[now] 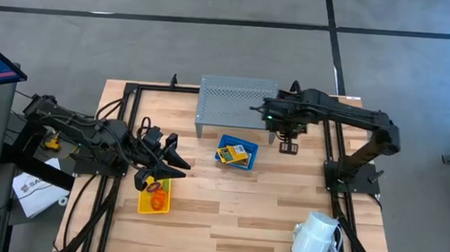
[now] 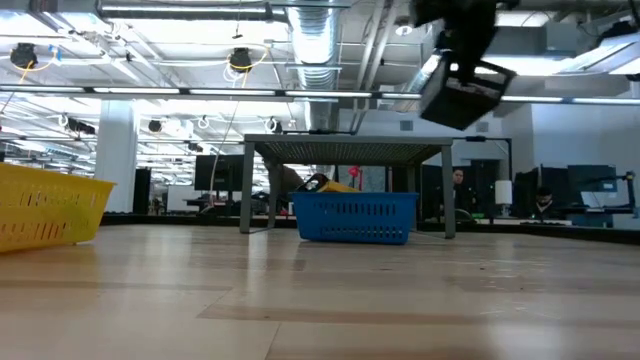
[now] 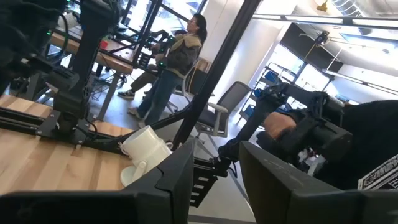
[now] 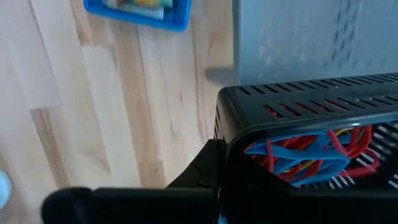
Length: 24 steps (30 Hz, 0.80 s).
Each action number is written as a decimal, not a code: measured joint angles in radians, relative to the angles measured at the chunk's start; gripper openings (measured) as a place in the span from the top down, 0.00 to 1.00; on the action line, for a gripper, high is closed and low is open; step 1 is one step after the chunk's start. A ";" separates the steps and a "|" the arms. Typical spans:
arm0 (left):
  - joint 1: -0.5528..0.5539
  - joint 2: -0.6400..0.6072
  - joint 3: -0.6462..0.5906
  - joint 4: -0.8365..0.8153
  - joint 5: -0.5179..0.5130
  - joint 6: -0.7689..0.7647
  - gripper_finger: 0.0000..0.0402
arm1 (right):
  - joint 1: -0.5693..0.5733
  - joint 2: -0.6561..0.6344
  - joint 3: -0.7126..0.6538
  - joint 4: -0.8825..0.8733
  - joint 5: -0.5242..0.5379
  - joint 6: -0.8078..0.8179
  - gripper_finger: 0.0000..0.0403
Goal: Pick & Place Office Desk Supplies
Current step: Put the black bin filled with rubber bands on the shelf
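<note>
My right gripper (image 1: 287,140) hangs over the table between the grey riser and the right arm's base, shut on a small black mesh bin (image 4: 298,130). Inside the bin lie red, blue and yellow loops (image 4: 305,152). The low view shows the bin (image 2: 462,90) high above the table. A blue bin (image 1: 236,153) with yellow packets stands on the table in front of the riser. My left gripper (image 1: 168,160) stands open, level, high above the far end of a yellow bin (image 1: 155,196) that holds orange and red loops (image 1: 155,188). My right gripper comes at the black mesh bin from above, fingers pointing down. It holds the bin at its wall (image 4: 227,155), but the bin itself hides the fingertips. The bin is lifted clear of the table and hangs tilted (image 2: 470,95).
A grey perforated riser (image 1: 237,101) stands at the table's far middle. A white mug (image 1: 315,238) lies at the near right corner. Bare wood (image 1: 235,214) lies between the yellow bin and the mug. People show in the room beyond the table.
</note>
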 joint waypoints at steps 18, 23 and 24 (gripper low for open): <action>-0.001 0.000 0.000 -0.003 0.005 -0.098 0.69 | -0.066 0.311 0.272 0.000 0.052 -0.171 1.00; -0.001 0.000 0.000 -0.002 0.039 -0.083 0.69 | -0.090 0.352 0.272 -0.001 0.085 -0.171 1.00; -0.001 0.000 0.000 -0.001 0.047 -0.073 0.69 | -0.094 0.356 0.272 0.000 0.085 -0.169 1.00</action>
